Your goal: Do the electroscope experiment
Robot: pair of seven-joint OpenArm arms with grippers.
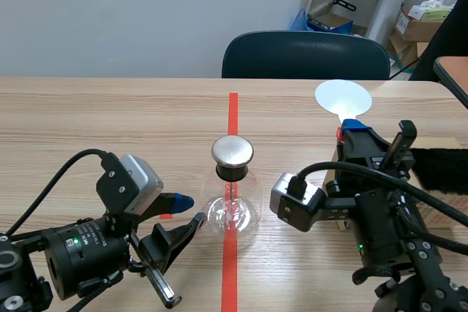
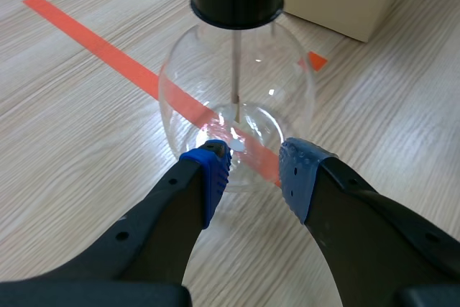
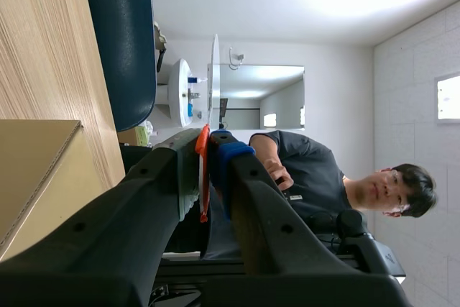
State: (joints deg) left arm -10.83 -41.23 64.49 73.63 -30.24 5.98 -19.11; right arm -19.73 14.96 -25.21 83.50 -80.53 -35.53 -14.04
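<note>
pale wood tabletop point(image 1: 88, 115) with an orange tape line point(image 1: 232, 111); the glass electroscope point(image 1: 232, 206) stands on that line at mid-table. left gripper point(image 2: 253, 170) sits narrowly parted just short of its bulb point(image 2: 194, 84), gripping nothing; right gripper point(image 3: 208, 150) clamps the red handle point(image 3: 203, 177) of a white disc point(image 1: 342, 98), level, well apart. i'd steady the bulb gently, then bring the disc slowly toward the metal cap point(image 1: 232, 151). no readable writing anywhere.
</note>
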